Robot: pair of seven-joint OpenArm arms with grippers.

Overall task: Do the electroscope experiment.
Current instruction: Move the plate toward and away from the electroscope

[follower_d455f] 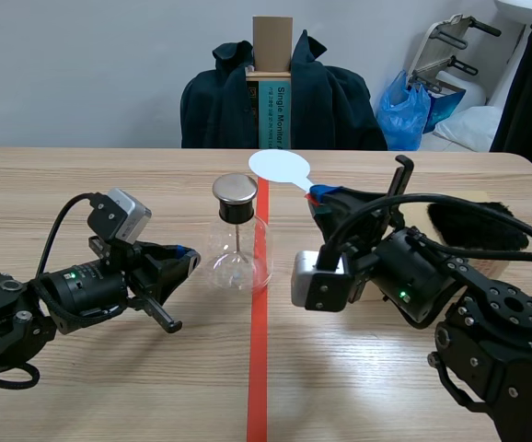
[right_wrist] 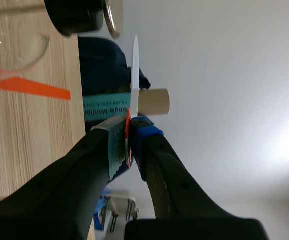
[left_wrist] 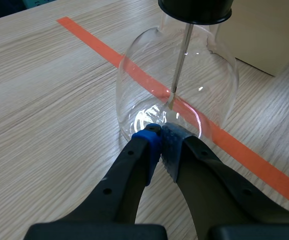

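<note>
1. Glass electroscope flask (follower_d455f: 238,250) stands upright on the orange tape line (follower_d455f: 258,368), near the middle of the wooden surface (follower_d455f: 109,175). Its metal cap (follower_d455f: 235,189) is on, and the rod hangs down inside.
2. My left gripper (left_wrist: 160,137) is closed on nothing, pads together. Its tips sit at the foot of the flask's wall; I cannot tell whether they touch it or stop just short.
3. My right gripper (right_wrist: 129,125) is clamped on the red handle of the white disc paddle (follower_d455f: 278,166). It holds the disc up just beside the cap and apart from it.
4. A piece of black fur (follower_d455f: 478,226) lies on a light box by my right arm, well apart from the flask.
5. Done, as I judge it: the paddle is in hand and lifted to the cap's level, and the flask is in place.
6. Left, I reckon: bring the disc to the cap and see whether the foil at the rod's end (left_wrist: 170,102) spreads. The foil is too small for me to read.
</note>
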